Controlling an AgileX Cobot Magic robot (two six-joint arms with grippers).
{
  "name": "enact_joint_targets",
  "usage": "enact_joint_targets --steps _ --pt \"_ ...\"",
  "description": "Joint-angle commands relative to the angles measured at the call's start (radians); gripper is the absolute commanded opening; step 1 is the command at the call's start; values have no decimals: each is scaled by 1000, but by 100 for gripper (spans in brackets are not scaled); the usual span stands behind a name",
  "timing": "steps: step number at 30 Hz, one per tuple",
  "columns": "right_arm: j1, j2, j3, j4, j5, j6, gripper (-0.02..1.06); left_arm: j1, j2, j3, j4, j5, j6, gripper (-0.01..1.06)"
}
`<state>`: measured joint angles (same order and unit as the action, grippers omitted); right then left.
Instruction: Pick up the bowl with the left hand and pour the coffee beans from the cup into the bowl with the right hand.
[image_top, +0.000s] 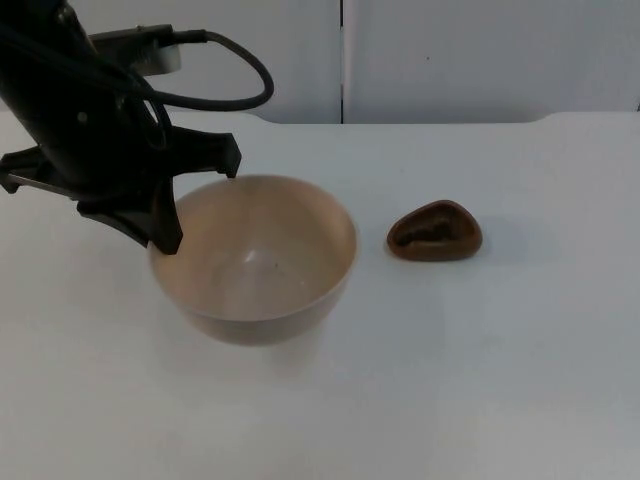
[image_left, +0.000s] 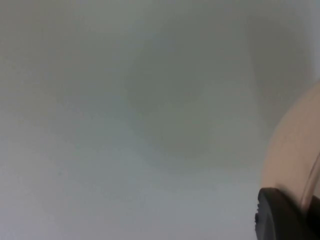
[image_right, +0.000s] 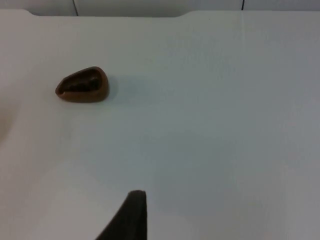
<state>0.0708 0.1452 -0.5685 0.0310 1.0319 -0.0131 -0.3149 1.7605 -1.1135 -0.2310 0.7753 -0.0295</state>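
Currently left gripper (image_top: 165, 235) sitting at bowl (image_top: 255, 260) rim, nine o'clock side; finger spread unreadable. Cup (image_top: 435, 231) lying at bowl's three o'clock, well apart; right arm moving.

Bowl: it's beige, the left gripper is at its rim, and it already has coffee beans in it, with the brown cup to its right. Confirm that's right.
Not quite. The bowl has no beans in it; the top view shows its bare beige inside. The beans look to be in the brown cup, which stands apart from the bowl on the table. The left gripper is at the bowl's rim, as you said.
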Motion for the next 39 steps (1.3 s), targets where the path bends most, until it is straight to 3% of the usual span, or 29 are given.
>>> enact_joint_targets --steps 1,9,28,39 --pt "-7 74 -36 -3 -61 -2 105 2 -16 2 -15 -6 -1 0" --pt "-7 372 -195 1 -150 -2 105 2 -16 2 -15 -6 -1 0" --pt "-7 814 -613 1 -145 13 105 2 -16 2 -13 -2 -1 0" --pt "-7 1019 -797 8 -76 13 105 2 -16 2 -13 -2 -1 0"
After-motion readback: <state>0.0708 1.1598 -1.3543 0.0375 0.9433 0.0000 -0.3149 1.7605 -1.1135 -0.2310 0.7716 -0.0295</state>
